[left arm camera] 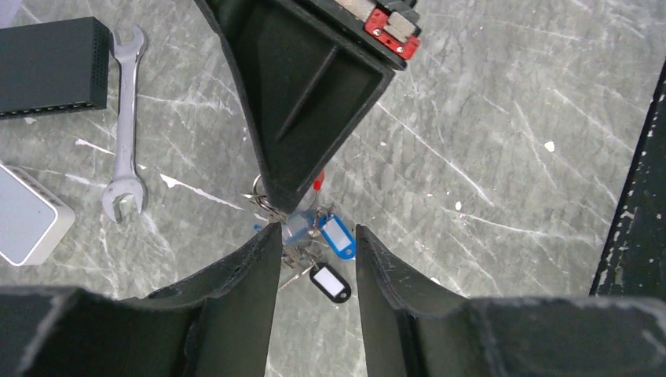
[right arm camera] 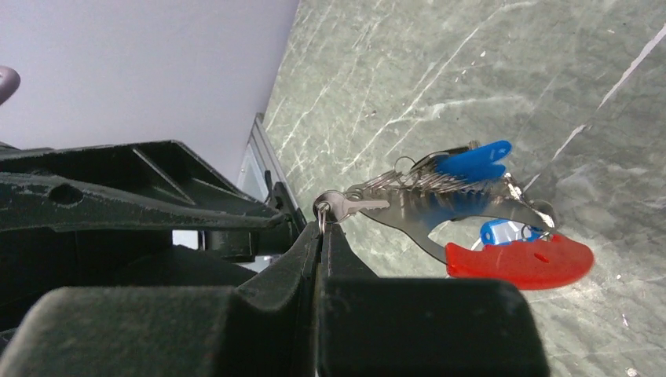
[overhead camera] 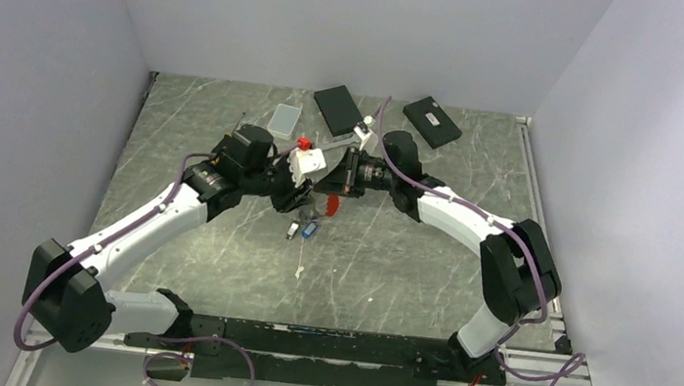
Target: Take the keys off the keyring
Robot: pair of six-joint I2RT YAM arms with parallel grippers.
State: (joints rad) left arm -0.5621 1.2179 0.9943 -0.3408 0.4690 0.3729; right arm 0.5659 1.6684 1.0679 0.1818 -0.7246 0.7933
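The top external view looks down from high above and behind the arm bases, taking in the whole counter (overhead camera: 387,277) from afar. The left wrist view points steeply down past the left fingers (left arm camera: 236,298), close over the counter. The right wrist view lies low, nearly level with the counter, looking along the right fingers (right arm camera: 369,314) at very close range. All three share the keyring (overhead camera: 330,204) and keys (overhead camera: 306,229) mid-counter.

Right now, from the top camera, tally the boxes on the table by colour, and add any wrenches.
Black boxes: 2
Pale box: 1
Wrench: 1
Total: 4
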